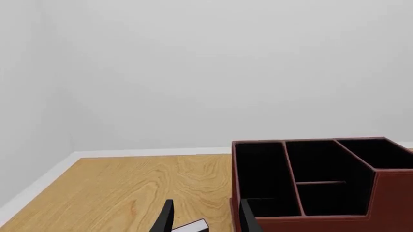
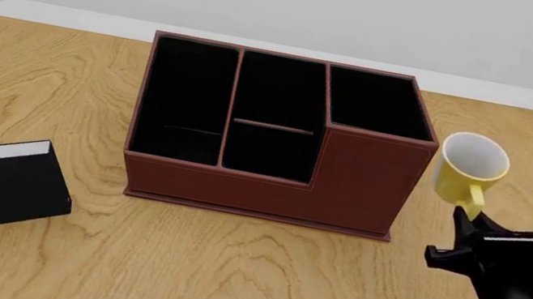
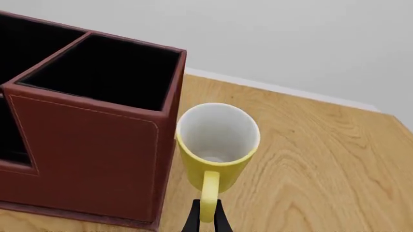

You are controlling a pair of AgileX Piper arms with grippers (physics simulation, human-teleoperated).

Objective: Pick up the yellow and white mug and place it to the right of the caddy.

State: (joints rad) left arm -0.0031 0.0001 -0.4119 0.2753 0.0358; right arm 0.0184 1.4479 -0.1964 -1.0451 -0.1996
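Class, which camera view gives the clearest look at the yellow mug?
The right wrist view: the mug fills the middle, showing its white inside and its handle between the right pincer's fingers. The front view shows it smaller, right of the brown box. The left wrist view misses it.

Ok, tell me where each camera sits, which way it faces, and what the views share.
Front: fixed above the near side, facing forward and down on the caddy, black book, yellow and white mug; right arm and right hand show.
Left wrist: behind the left hand, looking across the table at the caddy; fingertips show.
Right wrist: behind the right hand, facing the mug by its handle.
All three share the caddy.
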